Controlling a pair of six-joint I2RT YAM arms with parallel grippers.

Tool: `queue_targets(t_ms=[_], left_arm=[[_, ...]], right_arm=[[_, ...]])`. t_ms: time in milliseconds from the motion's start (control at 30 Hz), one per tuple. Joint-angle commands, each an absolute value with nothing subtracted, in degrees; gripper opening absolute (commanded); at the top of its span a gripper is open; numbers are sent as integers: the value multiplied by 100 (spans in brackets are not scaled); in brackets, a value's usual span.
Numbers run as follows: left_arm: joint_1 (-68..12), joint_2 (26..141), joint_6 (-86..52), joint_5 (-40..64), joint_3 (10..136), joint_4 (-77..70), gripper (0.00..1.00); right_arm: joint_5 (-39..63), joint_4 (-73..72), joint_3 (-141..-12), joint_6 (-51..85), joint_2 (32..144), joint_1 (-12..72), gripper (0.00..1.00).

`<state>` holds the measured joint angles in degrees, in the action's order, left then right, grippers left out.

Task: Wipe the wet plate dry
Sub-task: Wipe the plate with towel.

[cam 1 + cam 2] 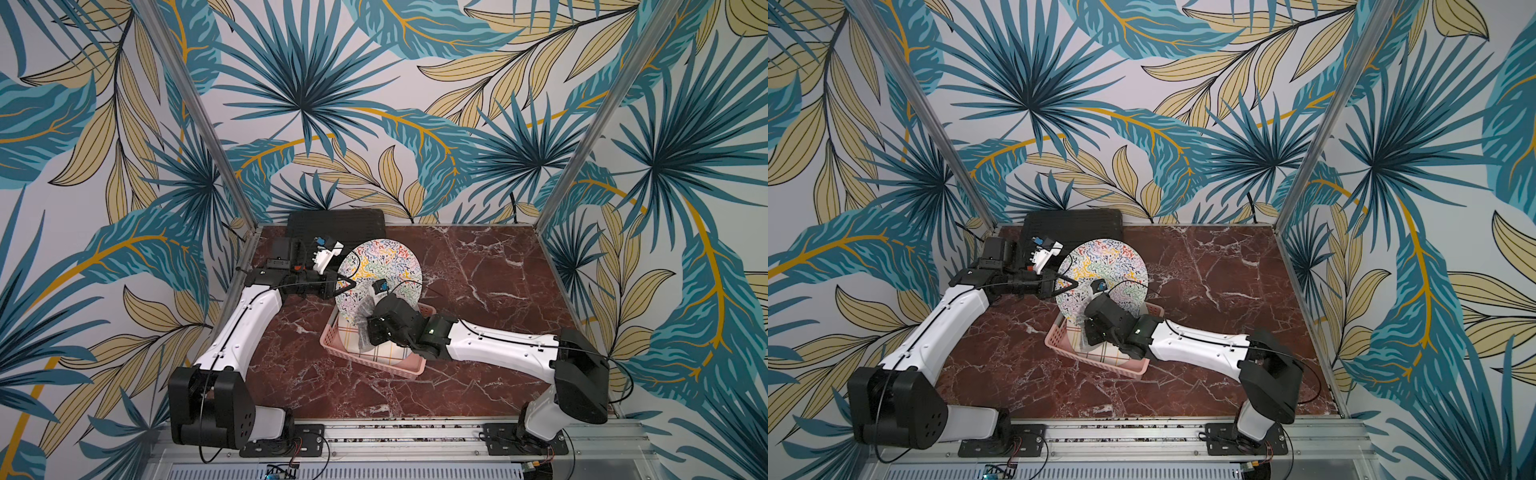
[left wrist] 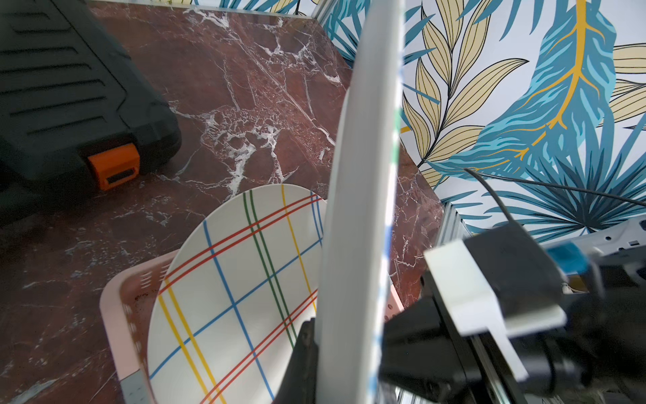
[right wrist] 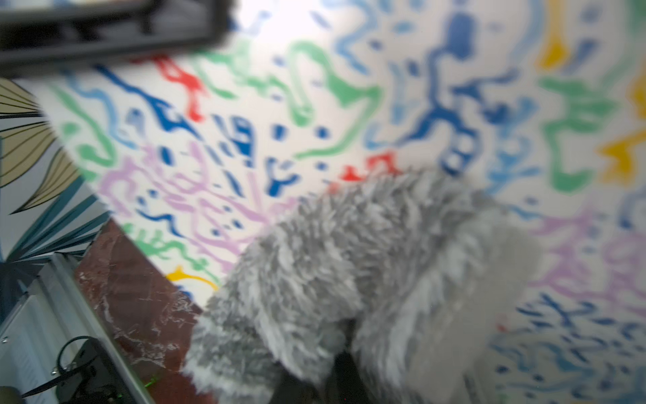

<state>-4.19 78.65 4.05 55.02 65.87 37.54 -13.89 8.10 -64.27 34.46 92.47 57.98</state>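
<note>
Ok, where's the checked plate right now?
In a top view the checked plate sits in the pink basket mid-table, just below the upright squiggle plate.

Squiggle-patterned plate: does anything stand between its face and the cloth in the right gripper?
Nothing visible does. The grey cloth in the right gripper lies directly against the patterned face of the plate. The left gripper clamps the rim at the side, clear of the cloth.

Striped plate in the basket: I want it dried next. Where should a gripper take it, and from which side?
Probably the raised rim, pinched from above: the striped plate leans tilted in the pink basket, so that edge stands clear of its wall while the lower edge sits inside.
</note>
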Motion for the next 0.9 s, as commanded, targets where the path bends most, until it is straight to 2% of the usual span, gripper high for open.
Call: queue_targets(t_ms=[0, 333, 500, 700, 867], left_arm=[[-491, 7562, 137, 6633, 6660, 3866, 0], [-487, 7494, 349, 6663, 6678, 4020, 0], [-500, 7412, 655, 6556, 6825, 4301, 0], [-782, 7428, 1884, 6119, 7246, 5272, 0], [-1292, 7424, 2514, 5494, 7560, 5497, 0]], right_arm=[[-1867, 923, -5857, 3650, 8977, 5183, 0], [-1784, 1190, -5940, 3422, 8174, 3585, 0], [-1293, 1711, -6079, 3429, 7744, 2777, 0], [-451, 2798, -7576, 3254, 7691, 2336, 0], [902, 3413, -9361, 3539, 8476, 2335, 0]])
